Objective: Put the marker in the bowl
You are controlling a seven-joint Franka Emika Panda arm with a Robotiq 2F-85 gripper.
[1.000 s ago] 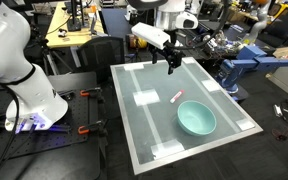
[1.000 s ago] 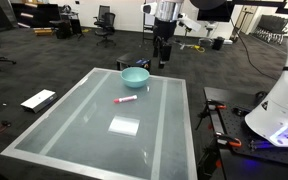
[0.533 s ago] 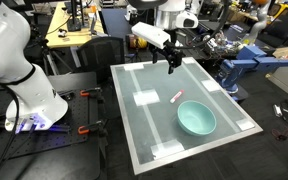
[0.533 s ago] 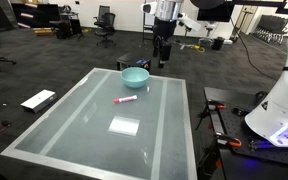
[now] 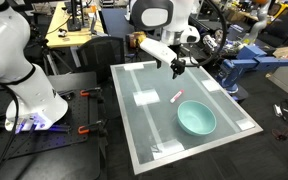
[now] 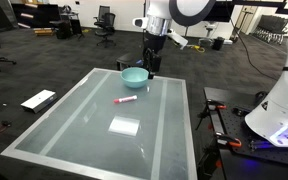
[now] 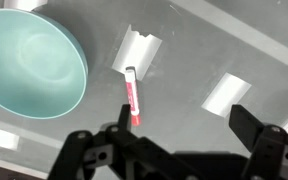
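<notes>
Moved a bit since half a second ago: my arm swung round and my gripper (image 5: 175, 70) has come down and over the table (image 5: 144, 135), so in an exterior view it now hangs just beside the bowl's far side (image 6: 152, 66) instead of further back. Marker and bowl haven't budged.

So where things are. My jaws are apart, nothing between them; in the wrist view the two fingers stick up from the bottom edge with a wide gap, gripper (image 7: 181, 122) up in the air over the glassy tabletop.

The marker (image 7: 134, 97) is lying flat on the table, outside the bowl, near its rim but not touching. Its whitish end sits right at the edge of a white patch (image 7: 139, 47), and the pink-red end points toward my fingers. In both exterior views it lies between the bowl and the middle of the table (image 5: 176, 97) (image 6: 126, 100).

The bowl (image 7: 34, 60) is upright, and its inside shows plain teal all the way across in the wrist view. Same in both exterior views (image 5: 196, 120) (image 6: 135, 75).

Another white patch (image 7: 224, 92) lies well off to the marker's other side.
</notes>
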